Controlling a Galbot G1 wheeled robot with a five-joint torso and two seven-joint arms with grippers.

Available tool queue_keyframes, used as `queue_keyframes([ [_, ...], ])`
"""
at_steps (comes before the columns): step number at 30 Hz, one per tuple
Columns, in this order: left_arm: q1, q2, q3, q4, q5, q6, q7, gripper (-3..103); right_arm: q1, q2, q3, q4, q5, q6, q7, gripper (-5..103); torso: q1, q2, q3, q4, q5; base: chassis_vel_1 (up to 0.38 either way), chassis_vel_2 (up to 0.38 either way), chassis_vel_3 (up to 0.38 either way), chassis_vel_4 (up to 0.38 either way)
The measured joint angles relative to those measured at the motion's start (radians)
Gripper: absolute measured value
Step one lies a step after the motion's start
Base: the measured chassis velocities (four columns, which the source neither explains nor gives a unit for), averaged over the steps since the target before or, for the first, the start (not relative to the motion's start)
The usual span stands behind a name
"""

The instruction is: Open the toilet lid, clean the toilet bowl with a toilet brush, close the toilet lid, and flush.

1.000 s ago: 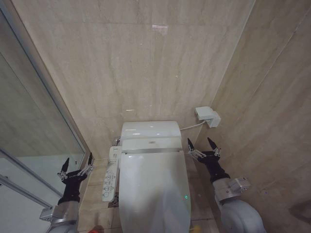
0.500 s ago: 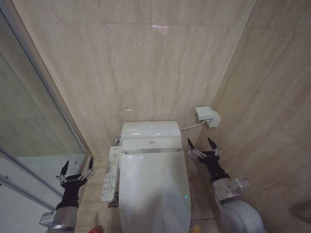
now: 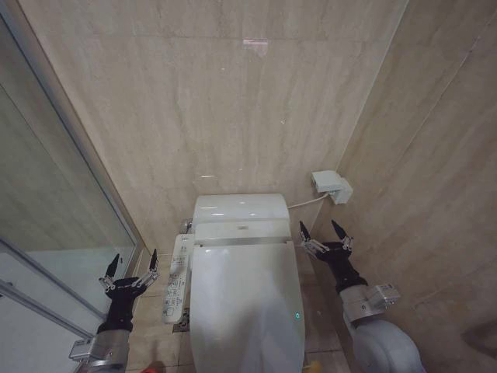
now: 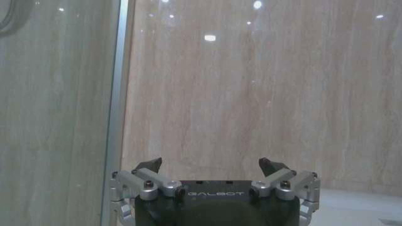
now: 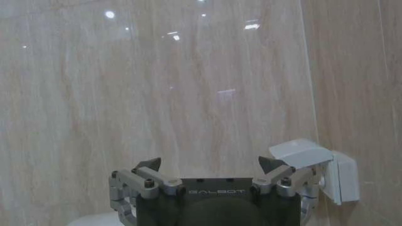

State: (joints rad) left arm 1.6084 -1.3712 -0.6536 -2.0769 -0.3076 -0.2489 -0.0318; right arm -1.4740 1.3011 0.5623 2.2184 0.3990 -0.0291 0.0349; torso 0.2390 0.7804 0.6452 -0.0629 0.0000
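Your left gripper (image 3: 132,263) has its two dark fingers spread wide and holds nothing; it stands low on the left, just beside the white control panel with small buttons (image 3: 177,277) that runs along the toilet's left side. On its black body, in the left wrist view, you can read the word "GALBOT" (image 4: 215,194). Your right gripper (image 3: 324,234) is also wide and empty, raised to the right of the toilet's back part, and the same "GALBOT" (image 5: 215,192) is written on it. Between both grippers lies the large glossy white plastic oval toilet lid (image 3: 245,307), closed and flat. A small green light (image 3: 296,315) shines near its right edge. On the beige tiled wall at the right is a white box-shaped wall outlet (image 3: 331,186).
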Motion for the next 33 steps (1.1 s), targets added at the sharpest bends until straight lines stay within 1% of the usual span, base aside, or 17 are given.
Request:
queue_keyframes([
  [5,0.008,0.002,-0.002,-0.008,0.013,0.002,-0.003,100,0.000,0.000,0.000,0.000,0.000,0.000,0.000,100,0.000,0.000,0.000,0.0000,-0.0001,0.000,0.000,0.000,0.000],
  [9,0.032,0.013,-0.013,-0.052,0.021,0.022,-0.005,100,0.000,0.000,0.000,0.000,0.000,0.000,0.000,100,0.000,0.000,0.000,0.0000,0.0000,0.000,0.000,0.000,0.000],
  [11,0.037,0.020,-0.021,-0.062,0.028,0.022,-0.004,100,0.000,0.000,0.000,0.000,0.000,0.000,0.000,100,0.000,0.000,0.000,0.0000,0.0001,0.000,0.000,0.000,0.000],
  [17,0.040,0.023,-0.038,-0.063,0.055,0.001,0.007,100,0.000,0.000,0.000,0.000,0.000,0.000,0.000,100,0.000,0.000,0.000,0.0000,0.0000,0.000,0.000,0.000,0.000],
  [33,0.034,0.019,-0.048,-0.068,0.064,-0.005,0.015,100,0.000,0.000,0.000,0.000,0.000,0.000,0.000,100,0.000,0.000,0.000,0.0000,0.0000,0.000,0.000,0.000,0.000],
])
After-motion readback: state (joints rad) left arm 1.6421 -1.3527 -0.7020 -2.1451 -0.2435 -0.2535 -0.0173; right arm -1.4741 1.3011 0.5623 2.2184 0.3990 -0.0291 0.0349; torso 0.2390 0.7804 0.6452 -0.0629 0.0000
